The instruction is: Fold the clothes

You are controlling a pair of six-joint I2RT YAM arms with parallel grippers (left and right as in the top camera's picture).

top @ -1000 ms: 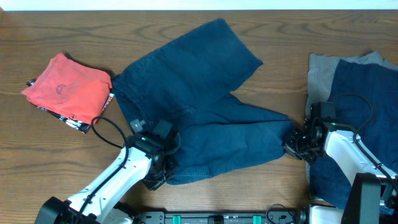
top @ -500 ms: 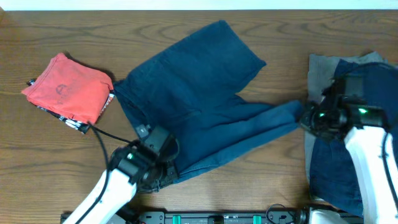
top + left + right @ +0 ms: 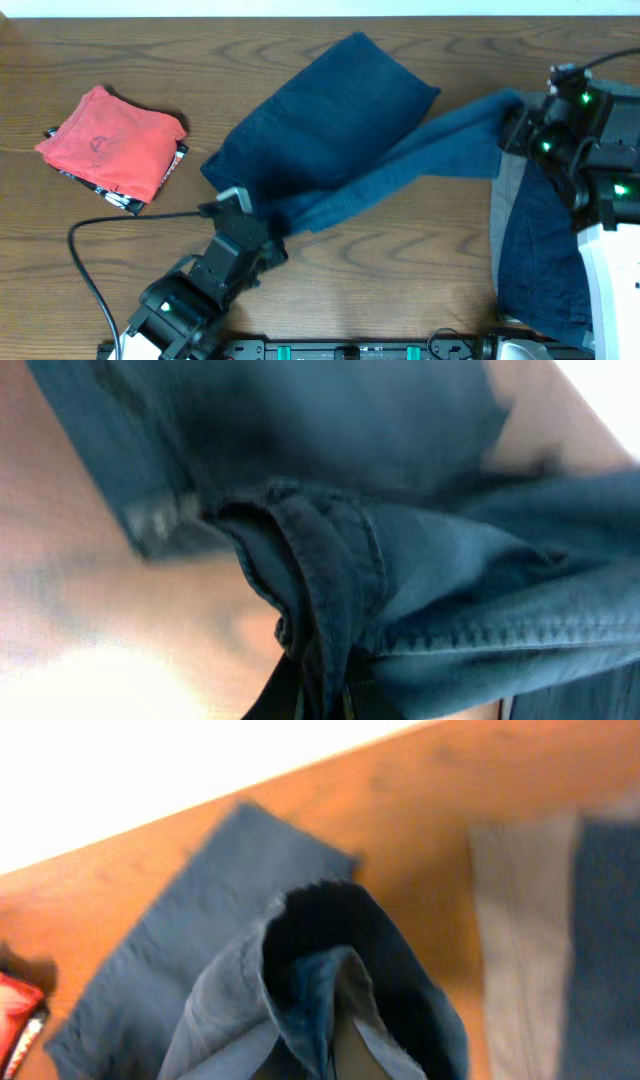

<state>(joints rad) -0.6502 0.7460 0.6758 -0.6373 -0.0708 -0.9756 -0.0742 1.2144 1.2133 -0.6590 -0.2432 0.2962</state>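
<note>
The navy denim shorts (image 3: 330, 125) stretch between both arms over the counter (image 3: 400, 290), their stitched seams bunched at the waistband (one leg lies flat on the wood). The left end effector (image 3: 265, 228) is clenched on the waistband and the right end effector (image 3: 512, 120) is clamped on a leg hem. The folded red garment (image 3: 110, 148) bears a print too small to read

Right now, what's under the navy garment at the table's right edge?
A grey garment lies under it, showing as a strip along its left side. The rest of it and anything else below is covered by the navy garment and the right arm.
</note>
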